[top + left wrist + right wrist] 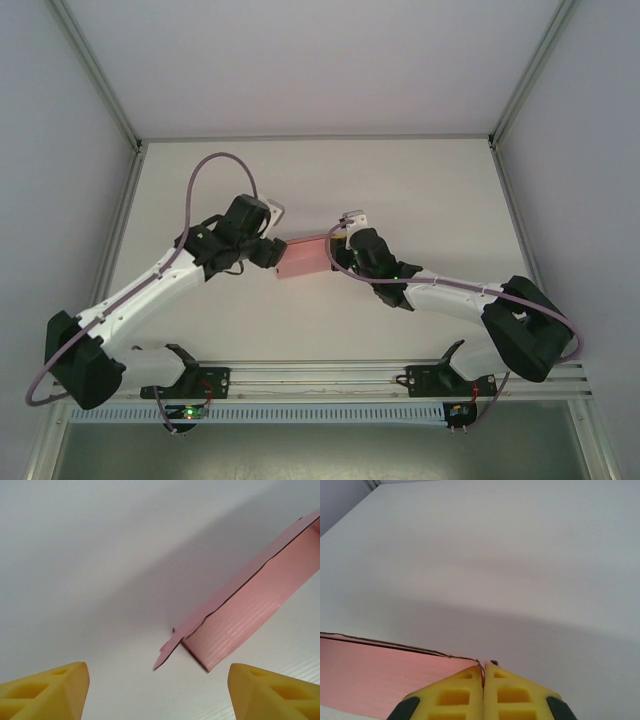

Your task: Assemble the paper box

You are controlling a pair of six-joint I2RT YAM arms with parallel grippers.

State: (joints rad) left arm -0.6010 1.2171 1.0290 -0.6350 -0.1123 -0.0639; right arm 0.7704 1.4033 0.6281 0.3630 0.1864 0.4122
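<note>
Near mid-table (430, 190), the right gripper (483, 682) clamps the paper box (304, 256), seemingly half-formed with one flap loose; the left gripper (157, 692) hovers beside it, jaws apart.

Legible markings: none. The box (305, 257) faces are plain pink card (no print, label or number can be read on them in any view).
</note>
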